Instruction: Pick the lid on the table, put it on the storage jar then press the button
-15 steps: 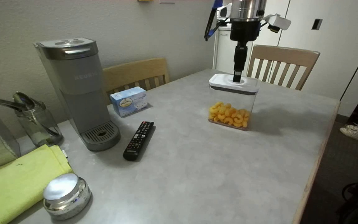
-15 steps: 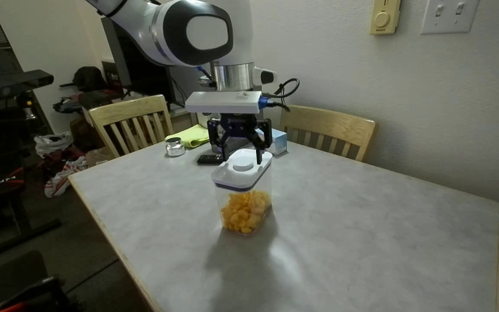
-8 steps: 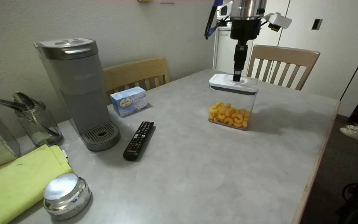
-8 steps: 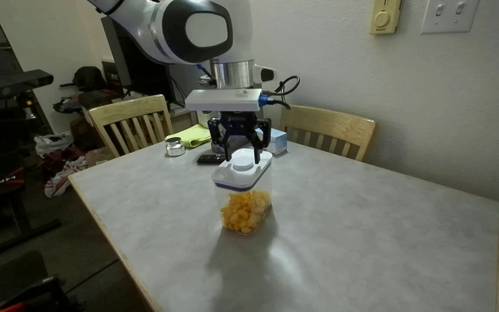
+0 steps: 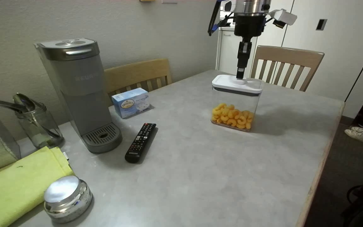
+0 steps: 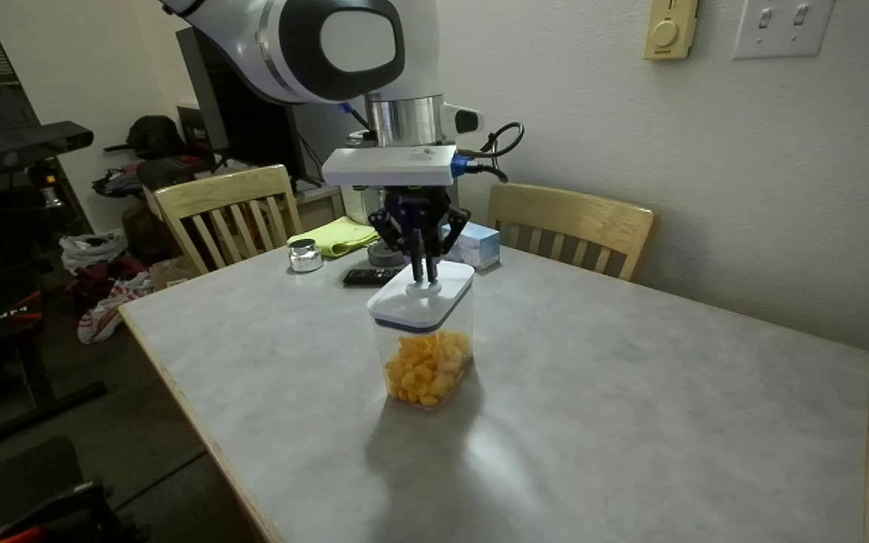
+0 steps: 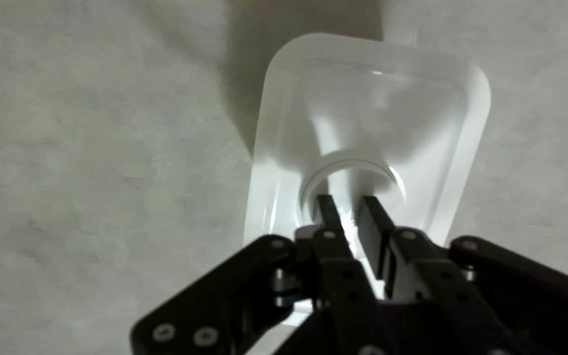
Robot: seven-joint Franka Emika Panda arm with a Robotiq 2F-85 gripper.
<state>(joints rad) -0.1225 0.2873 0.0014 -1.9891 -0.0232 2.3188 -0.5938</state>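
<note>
The flat white lid (image 5: pixel 224 82) lies on top of the clear storage jar (image 5: pixel 233 98) in both exterior views, and the jar stands upright on the table with yellow-orange pieces inside. A round white button (image 6: pixel 423 290) rises from the middle of the lid. My gripper (image 6: pixel 425 277) points straight down over that button, its two fingers close together with a narrow gap and nothing between them. From the wrist view, both fingertips (image 7: pixel 326 203) lie over the button's circle on the lid (image 7: pixel 377 108). Whether they touch it, I cannot tell.
A grey coffee machine (image 5: pixel 83 94), a blue tea box (image 5: pixel 131 102) and a black remote (image 5: pixel 140 143) stand or lie toward the wall side. Nearer are a yellow cloth (image 5: pixel 24 186) and a round metal tin (image 5: pixel 68 198). Wooden chairs border the table (image 6: pixel 593 422).
My gripper has stayed at about the same height over the lid. Its fingers have come in from either side of the button to a narrow gap above it. Lid and jar have stayed put.
</note>
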